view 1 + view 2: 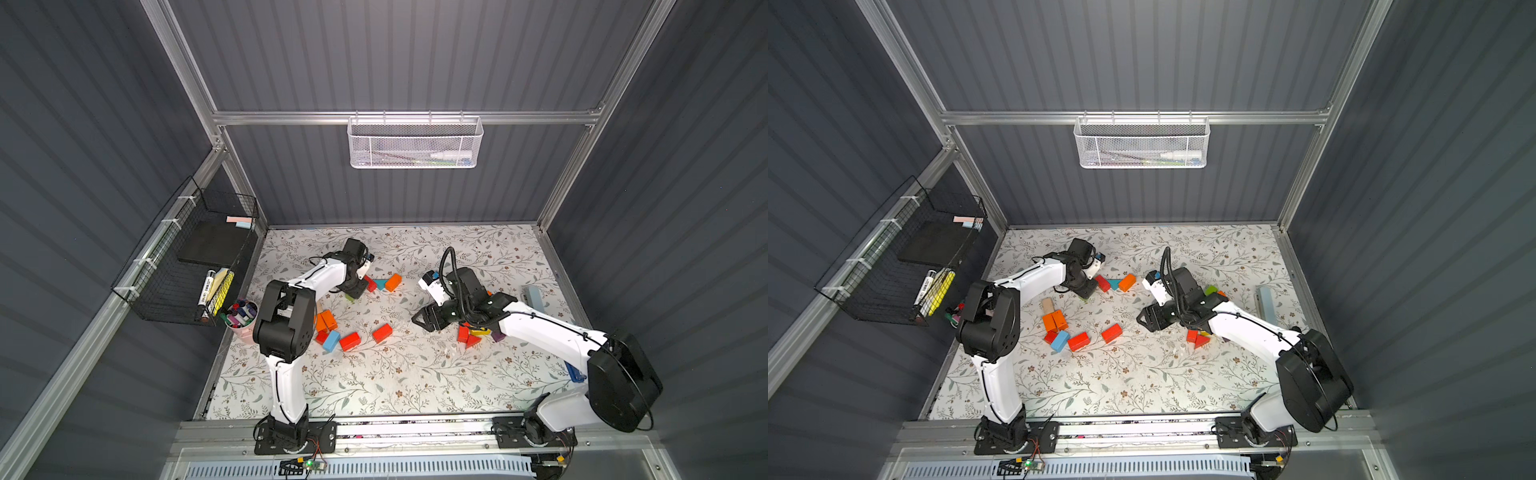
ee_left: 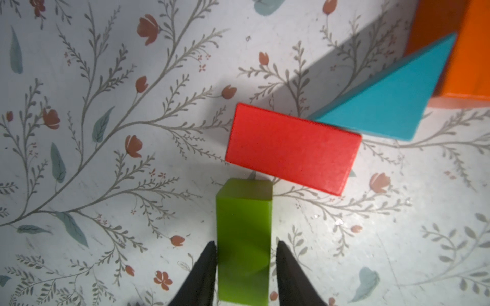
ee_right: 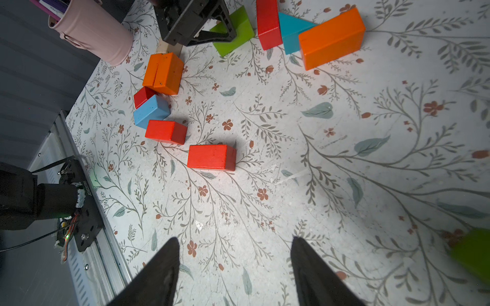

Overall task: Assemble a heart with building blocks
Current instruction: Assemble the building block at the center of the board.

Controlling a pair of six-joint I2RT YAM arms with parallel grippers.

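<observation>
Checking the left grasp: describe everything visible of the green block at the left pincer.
The green block is a glossy painted brick, apparently wood, lying flat on the floral table. The left pincer straddles its long sides; whether it is clamped is unclear. Its free end nearly meets a red brick; contact cannot be told.

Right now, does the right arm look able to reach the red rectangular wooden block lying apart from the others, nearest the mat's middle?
Probably yes. The right gripper is open and points toward the red rectangular wooden block, with only bare floral mat between them.
</observation>
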